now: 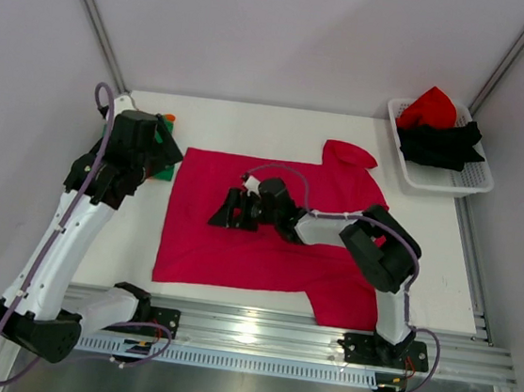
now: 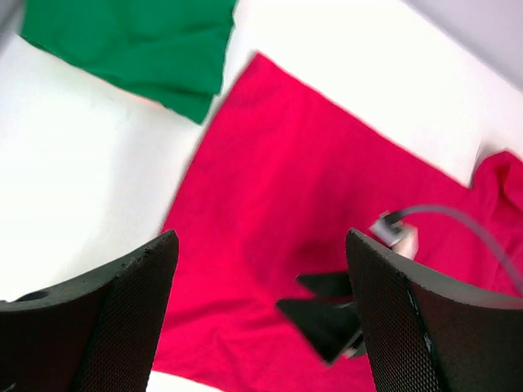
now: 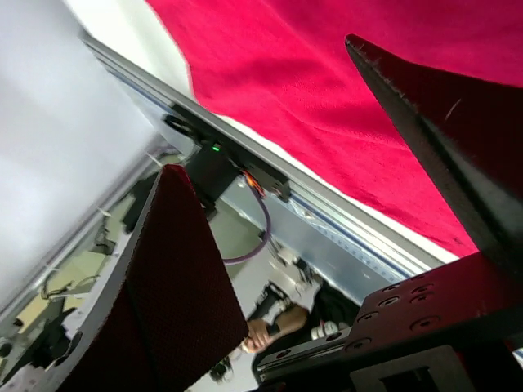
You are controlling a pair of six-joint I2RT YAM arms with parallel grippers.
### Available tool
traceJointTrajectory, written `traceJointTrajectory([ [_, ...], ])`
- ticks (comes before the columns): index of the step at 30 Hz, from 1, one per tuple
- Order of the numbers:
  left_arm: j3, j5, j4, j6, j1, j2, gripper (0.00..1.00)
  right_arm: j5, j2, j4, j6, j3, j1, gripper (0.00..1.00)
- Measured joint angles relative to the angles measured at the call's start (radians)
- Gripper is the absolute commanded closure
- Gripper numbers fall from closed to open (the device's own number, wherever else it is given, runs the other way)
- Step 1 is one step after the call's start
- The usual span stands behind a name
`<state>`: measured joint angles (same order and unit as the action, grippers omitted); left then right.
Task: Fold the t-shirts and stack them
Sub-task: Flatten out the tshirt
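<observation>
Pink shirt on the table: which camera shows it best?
Top external: the pink shirt shows nearly whole, spread flat with both sleeves. The left wrist view catches one blurred part; the right wrist view only an edge strip.

I see soft matt cloth in the magenta t-shirt [image 1: 199, 246], a smooth white bench [image 1: 251, 129], a plastic lattice basket [image 1: 443, 186]

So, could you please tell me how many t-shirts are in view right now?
5: the magenta shirt spread mid-table; the green shirt folded far left with an orange shirt peeking out; the red shirt and black shirt in the basket. Others may be hidden.
</observation>
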<state>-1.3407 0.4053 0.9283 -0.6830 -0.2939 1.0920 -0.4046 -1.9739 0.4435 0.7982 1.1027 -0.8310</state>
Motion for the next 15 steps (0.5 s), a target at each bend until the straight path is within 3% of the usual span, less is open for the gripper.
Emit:
traceJointTrajectory([
  [6,-0.015,0.072,0.021,-0.024,0.000,-0.072,0.15,-0.012,-0.078,-0.023,-0.029,0.046,-0.076,0.10],
  [15,0.019,0.117,0.014,-0.024,0.001,-0.164,0.14,-0.004,-0.113,-0.072,-0.077,0.161,-0.081,0.10],
])
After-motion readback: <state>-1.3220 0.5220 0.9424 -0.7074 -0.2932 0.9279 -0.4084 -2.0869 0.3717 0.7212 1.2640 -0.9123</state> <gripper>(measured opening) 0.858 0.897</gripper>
